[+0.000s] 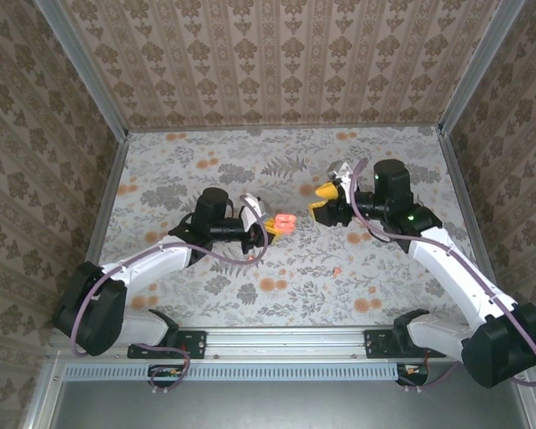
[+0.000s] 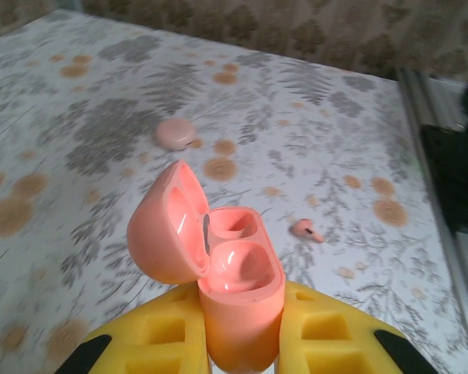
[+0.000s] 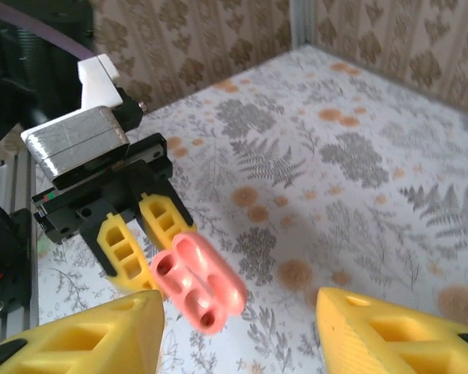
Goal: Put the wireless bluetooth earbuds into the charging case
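"What colour was the case [image 2: 238, 319]?"

"Salmon pink, and glossy inside the lid. The earbud [image 2: 306, 230] toward the table's near edge was coral pink."

"And the table [image 1: 205, 299]?"

"Pale grey, printed with darker grey ferns and dull-orange flowers."

"The walls [image 1: 277, 63]?"

"Beige, with brown damask motifs in rows between stripes."

"The fingers [image 2: 331, 339]?"

"Yellow, with black patches. The arms [image 1: 161, 259] were white and black, each with a purple cable [image 1: 241, 256]. A green light [image 1: 410, 215] glowed on the right one."
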Motion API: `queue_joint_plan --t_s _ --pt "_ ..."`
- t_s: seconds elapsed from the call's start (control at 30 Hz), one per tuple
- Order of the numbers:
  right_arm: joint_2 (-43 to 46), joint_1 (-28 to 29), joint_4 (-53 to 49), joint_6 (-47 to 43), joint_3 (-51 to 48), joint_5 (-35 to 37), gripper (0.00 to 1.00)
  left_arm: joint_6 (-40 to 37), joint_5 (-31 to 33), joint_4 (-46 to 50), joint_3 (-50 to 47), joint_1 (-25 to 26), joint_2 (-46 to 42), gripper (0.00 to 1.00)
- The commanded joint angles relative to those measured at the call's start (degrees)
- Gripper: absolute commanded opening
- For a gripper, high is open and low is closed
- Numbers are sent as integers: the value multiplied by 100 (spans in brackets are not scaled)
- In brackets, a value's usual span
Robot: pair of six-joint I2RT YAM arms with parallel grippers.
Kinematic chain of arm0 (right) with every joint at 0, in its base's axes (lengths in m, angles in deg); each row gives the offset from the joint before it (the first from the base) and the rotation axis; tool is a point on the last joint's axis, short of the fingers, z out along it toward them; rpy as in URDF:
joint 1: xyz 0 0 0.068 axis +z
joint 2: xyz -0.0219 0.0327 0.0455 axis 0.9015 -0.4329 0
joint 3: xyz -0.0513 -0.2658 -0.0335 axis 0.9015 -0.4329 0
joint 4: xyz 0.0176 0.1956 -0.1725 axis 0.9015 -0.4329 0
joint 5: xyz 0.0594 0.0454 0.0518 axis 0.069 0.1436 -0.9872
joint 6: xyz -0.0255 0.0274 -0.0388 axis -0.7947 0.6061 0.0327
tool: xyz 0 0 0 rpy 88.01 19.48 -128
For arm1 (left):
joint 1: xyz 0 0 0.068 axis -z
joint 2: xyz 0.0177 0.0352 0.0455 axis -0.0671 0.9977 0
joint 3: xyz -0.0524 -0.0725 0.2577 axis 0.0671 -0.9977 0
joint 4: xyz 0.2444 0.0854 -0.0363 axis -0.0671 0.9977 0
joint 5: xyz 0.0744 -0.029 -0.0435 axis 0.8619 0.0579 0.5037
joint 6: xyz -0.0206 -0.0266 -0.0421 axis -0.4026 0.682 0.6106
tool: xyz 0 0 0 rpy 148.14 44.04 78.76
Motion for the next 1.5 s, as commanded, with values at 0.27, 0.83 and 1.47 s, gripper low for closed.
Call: queue_joint_plan --t_s 0.27,0.83,1.47 --pt "-1060 1044 -1806 2628 1146 1986 57 1361 2212 -315 -761 -674 -995 6" --pt "-3533 2570 -3227 6364 3262 2776 62 1888 4011 184 -1707 -1154 -2184 5" --pt "-5634 3096 -3512 7290 4381 2516 48 1982 4252 333 -1980 -1518 -2520 5"
